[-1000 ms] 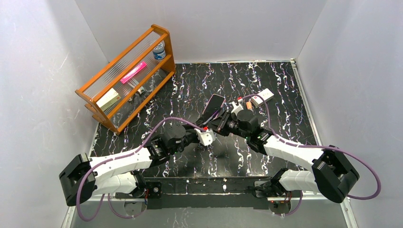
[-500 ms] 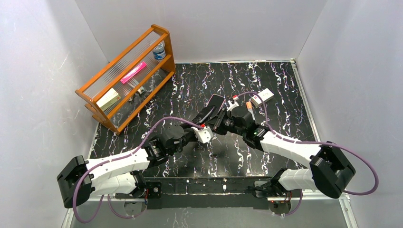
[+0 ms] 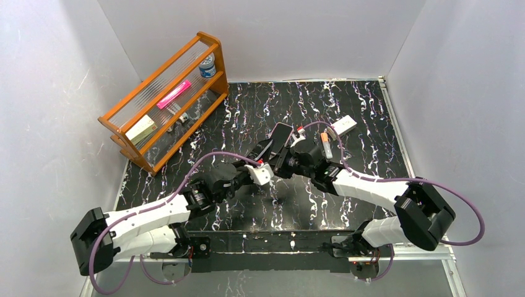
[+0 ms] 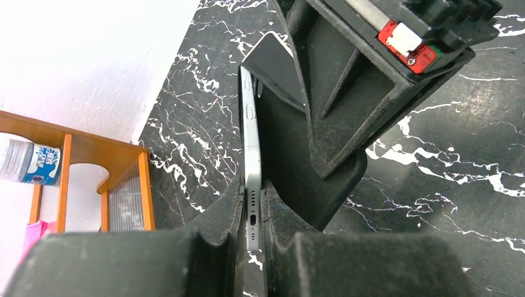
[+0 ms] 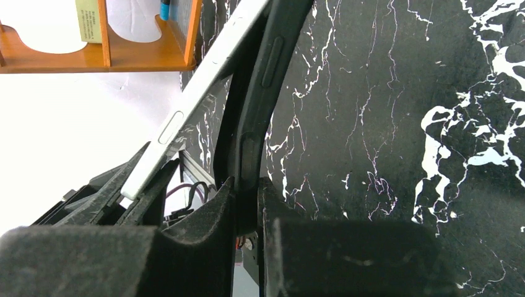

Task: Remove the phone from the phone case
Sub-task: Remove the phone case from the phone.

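**2 grippers clamped, phone partly out of its case over the table**

From the left wrist view, my left gripper (image 4: 251,199) is closed on the phone (image 4: 250,139), pinching its silver edge at the end with the charging port. From the right wrist view, my right gripper (image 5: 246,193) is closed on the rim of the black phone case (image 5: 259,86). There the phone leans away from the case, a gap showing between them near my fingers, while they run close together toward the far end. From above, both sit between the 2 wrists over the middle of the black marbled table (image 3: 371,111), well apart from the wooden shelf (image 3: 164,99) at the back left.
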